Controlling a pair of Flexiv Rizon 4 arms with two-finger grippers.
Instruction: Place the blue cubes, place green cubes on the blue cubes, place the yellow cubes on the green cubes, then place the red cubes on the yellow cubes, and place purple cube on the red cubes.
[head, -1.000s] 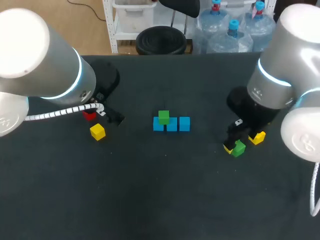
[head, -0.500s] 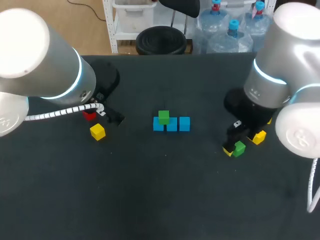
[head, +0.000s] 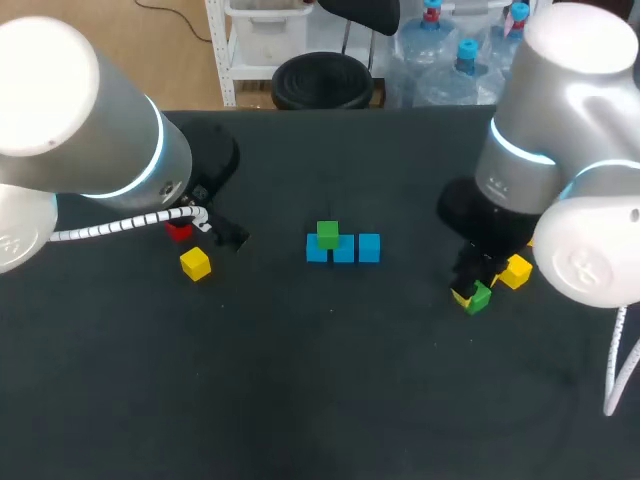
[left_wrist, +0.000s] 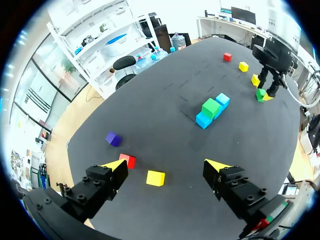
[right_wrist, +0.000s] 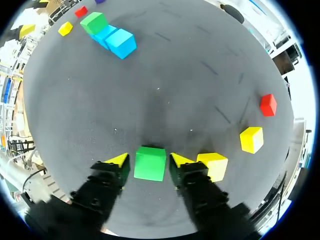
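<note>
1. We take the row of blue cubes (head: 343, 249) as our landmark: three cubes touching side by side on the dark table (head: 330, 390).
2. A stacked green cube (head: 327, 234) sits on top of the row, toward its left end.
3. Well to the right of the row and a little nearer to us, our right gripper (right_wrist: 149, 159) is down at the table around the loose green cube (right_wrist: 150, 163).
4. Its jaws stand apart, one on each side of that cube. They are close, but a thin dark gap shows on either side, and the cube rests on the table.
5. The near yellow cube (right_wrist: 214, 165) lies just beside the right gripper, on the side away from the row.
6. Farther from the row on that same side lie the far yellow cube (right_wrist: 251, 139) and the right red cube (right_wrist: 268, 104), apart from each other.
7. Well to the left of the row lies the left yellow cube (head: 196, 263), with the left red cube (head: 179, 231) near it.
8. The purple cube (left_wrist: 113, 138) lies near the left red cube, also well to the left of the row.
9. Our left gripper (left_wrist: 165, 165) hangs above the table left of the row, its jaws wide apart. The left yellow cube and left red cube lie on the table below it.
</note>
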